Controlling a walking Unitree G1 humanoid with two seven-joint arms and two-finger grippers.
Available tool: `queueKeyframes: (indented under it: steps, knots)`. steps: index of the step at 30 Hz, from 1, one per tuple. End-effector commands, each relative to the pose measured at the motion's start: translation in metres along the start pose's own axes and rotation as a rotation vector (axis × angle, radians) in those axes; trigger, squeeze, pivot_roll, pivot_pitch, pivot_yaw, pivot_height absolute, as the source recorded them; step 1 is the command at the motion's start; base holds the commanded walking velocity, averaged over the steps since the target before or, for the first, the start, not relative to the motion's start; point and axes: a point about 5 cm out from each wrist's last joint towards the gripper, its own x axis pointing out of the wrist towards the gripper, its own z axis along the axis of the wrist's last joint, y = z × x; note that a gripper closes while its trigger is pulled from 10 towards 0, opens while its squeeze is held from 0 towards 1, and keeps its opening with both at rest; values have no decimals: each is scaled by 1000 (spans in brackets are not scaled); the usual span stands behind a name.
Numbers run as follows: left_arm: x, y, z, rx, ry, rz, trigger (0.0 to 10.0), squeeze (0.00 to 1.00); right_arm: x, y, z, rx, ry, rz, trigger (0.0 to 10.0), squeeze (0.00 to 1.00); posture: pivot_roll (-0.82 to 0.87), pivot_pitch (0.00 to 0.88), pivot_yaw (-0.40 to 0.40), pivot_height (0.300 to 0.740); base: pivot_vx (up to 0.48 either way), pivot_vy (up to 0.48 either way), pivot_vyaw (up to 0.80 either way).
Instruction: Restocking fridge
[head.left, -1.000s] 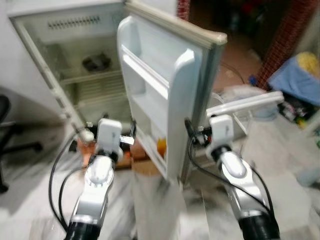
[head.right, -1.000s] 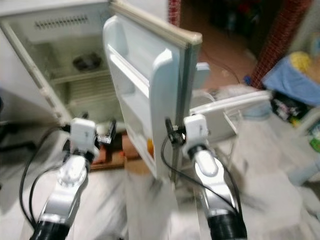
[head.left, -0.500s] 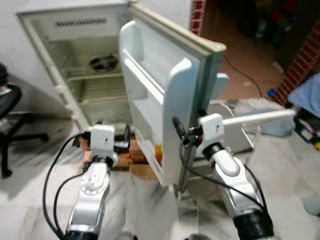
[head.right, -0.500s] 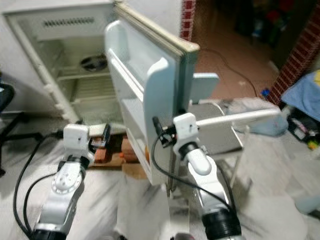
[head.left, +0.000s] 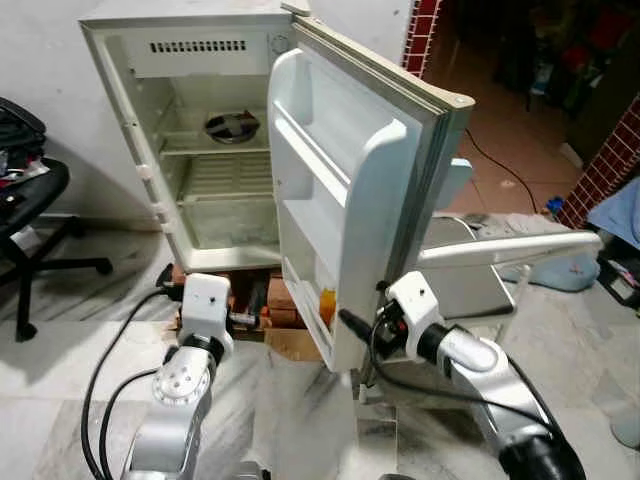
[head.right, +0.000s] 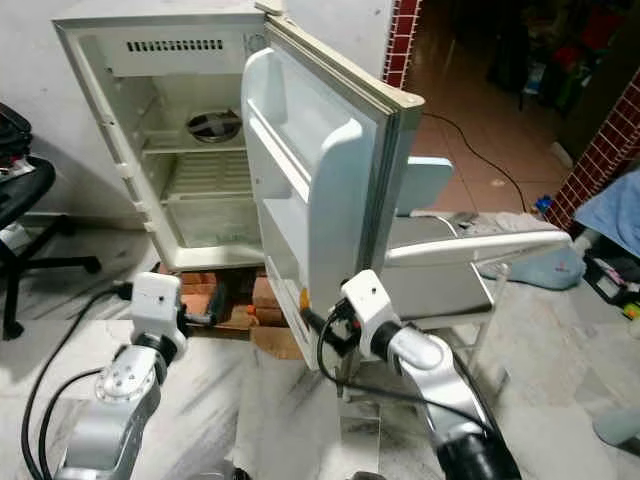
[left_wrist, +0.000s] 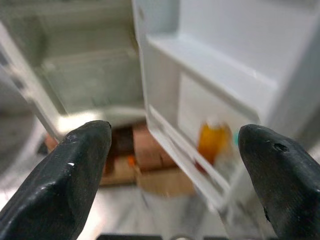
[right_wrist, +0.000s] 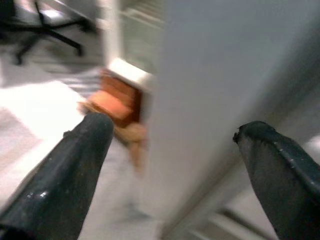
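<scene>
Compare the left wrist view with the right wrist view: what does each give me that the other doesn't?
Left wrist alone: the door's inner shelves, an orange bottle in the lowest one, and the fridge's bare interior. Right wrist alone: the door's outer edge close up and an office chair behind. Both: open black fingers and the bricks under the fridge.

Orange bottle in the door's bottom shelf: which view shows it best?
Left wrist view: the bottle stands unobstructed between the open left jaws, cap visible though blurred. The eye views show an orange sliver at the door edge. The right wrist view shows the door's free edge.
</scene>
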Motion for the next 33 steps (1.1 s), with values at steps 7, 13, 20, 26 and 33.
queueKeyframes:
  steps: [7, 13, 20, 26, 33]
  knots:
    - [-6, -9, -2, 28, 91, -121, 10000, 0, -4, -44, 32, -38, -79, -193, 10000, 0, 61, 0, 10, 740, 0, 0, 0]
    - [-6, -11, -2, 68, 106, -164, 10000, 0, -3, -60, 79, -28, -270, -229, 10000, 0, 62, 0, 13, 740, 0, 0, 0]
    - [-8, -13, -2, 78, 127, -182, 10000, 0, -32, 8, 129, 252, -569, 485, 10000, 0, 68, 0, 8, 740, 0, 0, 0]
    - [-10, -16, -3, 101, 144, -208, 10000, 0, -14, -4, 89, 244, -425, 309, 10000, 0, 75, 0, 6, 740, 0, 0, 0]
    - [-11, -13, -2, 109, 136, -171, 10000, 0, -15, 3, 58, 208, -310, 216, 10000, 0, 71, 1, 4, 740, 0, 0, 0]
